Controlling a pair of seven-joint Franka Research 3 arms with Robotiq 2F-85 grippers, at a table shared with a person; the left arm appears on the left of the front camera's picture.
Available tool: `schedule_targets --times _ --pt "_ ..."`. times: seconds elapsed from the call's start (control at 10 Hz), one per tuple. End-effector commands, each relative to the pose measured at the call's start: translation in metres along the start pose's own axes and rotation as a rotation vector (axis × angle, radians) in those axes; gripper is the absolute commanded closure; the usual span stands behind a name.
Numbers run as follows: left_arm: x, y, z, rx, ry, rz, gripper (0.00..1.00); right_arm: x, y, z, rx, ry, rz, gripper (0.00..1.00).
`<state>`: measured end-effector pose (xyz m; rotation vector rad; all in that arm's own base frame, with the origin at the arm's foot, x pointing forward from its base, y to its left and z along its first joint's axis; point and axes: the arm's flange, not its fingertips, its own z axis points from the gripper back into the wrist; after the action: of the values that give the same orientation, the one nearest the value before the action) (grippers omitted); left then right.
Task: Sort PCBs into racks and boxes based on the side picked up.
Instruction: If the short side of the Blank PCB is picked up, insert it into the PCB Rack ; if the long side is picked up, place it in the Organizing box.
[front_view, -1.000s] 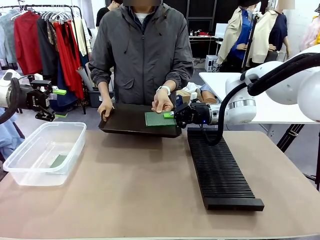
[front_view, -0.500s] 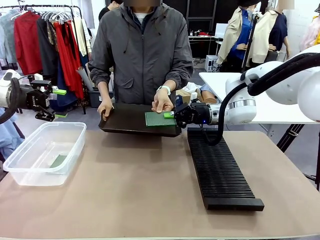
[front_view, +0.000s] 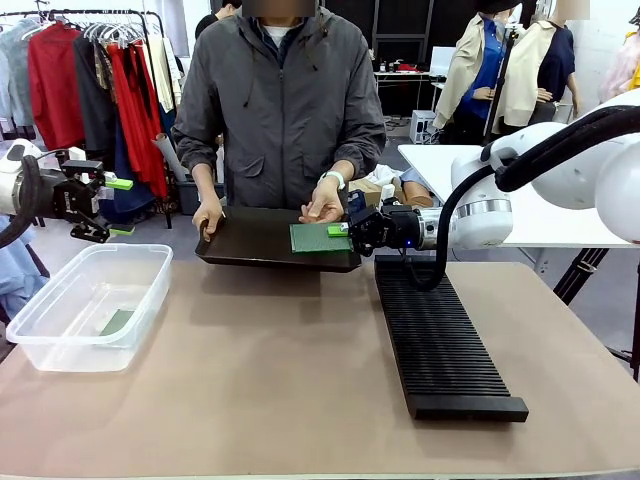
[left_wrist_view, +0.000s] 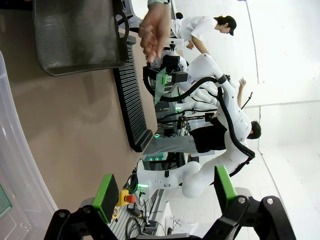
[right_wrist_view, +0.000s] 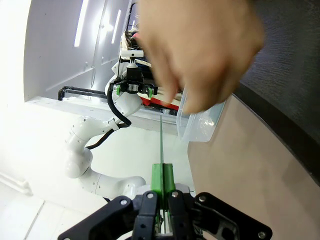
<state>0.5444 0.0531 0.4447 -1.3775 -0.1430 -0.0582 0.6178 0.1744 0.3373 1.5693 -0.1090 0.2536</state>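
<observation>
One thin green rectangular circuit board (front_view: 116, 322) lies in the clear plastic tub (front_view: 70, 358); right end effector (front_view: 338, 230) clamps a second board (front_view: 310, 240) over the black tray (front_view: 250, 245); left end effector (front_view: 120, 207) stands wide; slotted black rack (front_view: 440, 340) unfilled.

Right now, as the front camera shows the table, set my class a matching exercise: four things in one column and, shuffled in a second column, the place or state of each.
Column A
1. rack
2. tray
3. tub
4. left end effector

Column B
a. held at the far edge by a person
b. open, in the air at the robot's left
c. lying on the right half of the table
d. has one PCB lying on its floor

Pairs: 1-c, 2-a, 3-d, 4-b
</observation>
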Motion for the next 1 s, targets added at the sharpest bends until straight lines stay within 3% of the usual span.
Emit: schedule_targets --times 0.0,0.9 --pt "-0.0003 -0.0017 0.0005 0.003 0.000 -0.001 0.00 0.0008 0.0018 -0.0018 0.002 0.001 0.005 1.00" --pt "-0.0003 -0.0017 0.0005 0.003 0.000 -0.001 0.00 0.0008 0.0018 -0.0018 0.002 0.001 0.005 1.00"
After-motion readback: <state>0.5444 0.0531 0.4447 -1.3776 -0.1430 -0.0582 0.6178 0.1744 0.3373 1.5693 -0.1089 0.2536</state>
